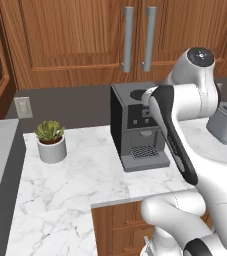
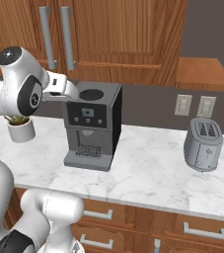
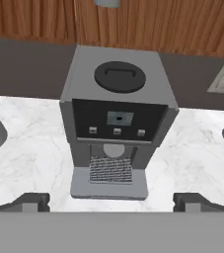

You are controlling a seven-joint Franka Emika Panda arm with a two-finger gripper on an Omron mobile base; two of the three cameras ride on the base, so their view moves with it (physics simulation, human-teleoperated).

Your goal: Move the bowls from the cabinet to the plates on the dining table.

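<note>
The brown wooden cabinet (image 1: 75, 35) (image 2: 118, 29) hangs on the wall above the counter. Both panelled doors are shut, and their long grey bar handles (image 1: 128, 37) (image 2: 45, 34) stand side by side. The bowls are hidden, and the plates and the dining table are out of view. My gripper (image 3: 111, 202) hovers in front of and above the coffee machine, below the cabinet handles, looking down at the machine. It is open with nothing in it, and its dark fingertips (image 3: 32, 201) sit far apart at the bottom of the hand view.
A grey coffee machine (image 1: 137, 127) (image 2: 91, 123) (image 3: 116, 118) stands on the white marble counter (image 1: 75, 175) in front of and below my hand. A potted plant (image 1: 51, 142) (image 2: 20, 127) is to its left and a toaster (image 2: 203, 144) (image 1: 225, 122) to its right. Wall outlets (image 2: 182, 105) sit behind.
</note>
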